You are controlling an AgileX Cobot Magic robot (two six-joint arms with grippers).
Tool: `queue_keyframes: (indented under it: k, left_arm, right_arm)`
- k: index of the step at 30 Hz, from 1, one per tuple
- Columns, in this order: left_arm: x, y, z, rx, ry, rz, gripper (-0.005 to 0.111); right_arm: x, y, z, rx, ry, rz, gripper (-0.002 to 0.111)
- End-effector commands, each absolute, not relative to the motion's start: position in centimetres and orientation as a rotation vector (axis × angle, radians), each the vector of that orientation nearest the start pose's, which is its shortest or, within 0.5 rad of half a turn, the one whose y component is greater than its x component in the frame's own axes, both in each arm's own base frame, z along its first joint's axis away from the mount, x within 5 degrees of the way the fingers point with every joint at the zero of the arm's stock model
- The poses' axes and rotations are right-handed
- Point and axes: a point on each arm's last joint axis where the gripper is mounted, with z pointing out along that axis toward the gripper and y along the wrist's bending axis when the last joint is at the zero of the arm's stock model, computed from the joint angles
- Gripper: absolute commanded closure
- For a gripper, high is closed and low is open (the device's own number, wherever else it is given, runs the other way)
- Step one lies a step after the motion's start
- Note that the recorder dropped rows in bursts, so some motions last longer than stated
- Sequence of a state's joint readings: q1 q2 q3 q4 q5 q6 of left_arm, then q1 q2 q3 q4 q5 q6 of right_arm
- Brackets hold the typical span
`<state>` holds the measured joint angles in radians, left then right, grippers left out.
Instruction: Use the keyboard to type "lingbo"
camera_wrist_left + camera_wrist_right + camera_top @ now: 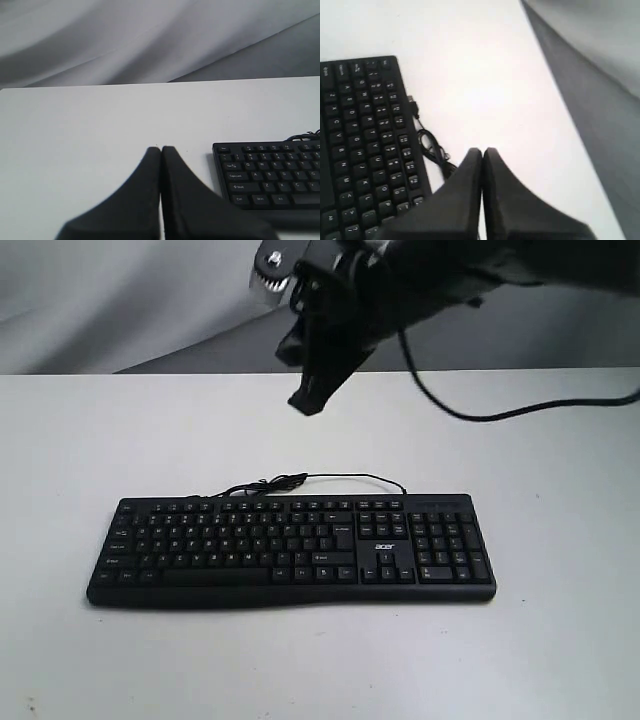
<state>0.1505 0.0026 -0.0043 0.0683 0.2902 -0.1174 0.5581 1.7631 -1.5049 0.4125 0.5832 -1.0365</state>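
We note the right gripper (481, 151) with both black fingers pressed flat together. Its tips sit over the white table (485, 75), near the bundled cable (432, 147) that lies just beside the keyboard (365, 140). Grey cloth (600, 75) borders the table.

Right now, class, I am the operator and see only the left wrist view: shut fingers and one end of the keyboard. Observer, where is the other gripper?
Observer: In the exterior view the right gripper hangs in the air over the cable side of the keyboard, touching no key.
Operator: Is it open?
Observer: No; the right wrist view shows its fingers pressed together, nothing between them.
Operator: What lies at the keyboard's other end?
Observer: A number pad, with the acer logo just beside it.
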Motion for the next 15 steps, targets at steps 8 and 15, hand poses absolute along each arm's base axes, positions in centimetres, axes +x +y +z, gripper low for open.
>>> queue_keyframes:
  k: [8, 15]
  left_arm:
    - [5.4, 1.0, 18.7, -0.203, 1.758, 0.079, 0.106]
    - [5.4, 1.0, 18.7, -0.203, 1.758, 0.079, 0.106]
  right_arm:
    - [22.3, 14.9, 41.2, -0.845, 1.479, 0.194, 0.108]
    - [16.3, 10.3, 40.5, -0.622, 1.404, 0.243, 0.108]
